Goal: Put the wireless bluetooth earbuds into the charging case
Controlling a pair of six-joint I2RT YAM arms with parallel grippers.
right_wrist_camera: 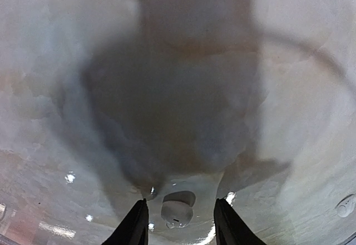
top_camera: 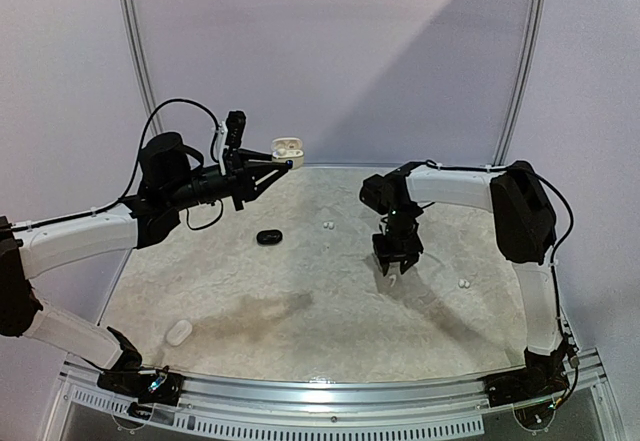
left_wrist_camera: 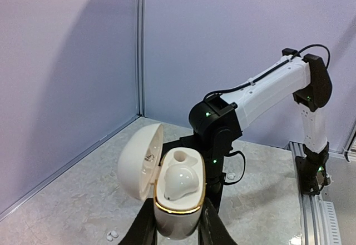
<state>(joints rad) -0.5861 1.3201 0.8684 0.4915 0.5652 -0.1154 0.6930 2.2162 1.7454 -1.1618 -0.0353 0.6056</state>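
Being clamped by left gripper (left_wrist_camera: 178, 225) upper left, open case (left_wrist_camera: 178, 186) is ready; earbud (right_wrist_camera: 177, 211) is straddled, ungrasped, by half-open right gripper (right_wrist_camera: 181, 201).

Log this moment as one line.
left gripper: holds open white charging case aloft | right gripper: open around white earbud on table

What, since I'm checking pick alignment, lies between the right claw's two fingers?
A white earbud lies on the table between the fingers of the right claw, with a gap on either side. The right wrist view shows it.
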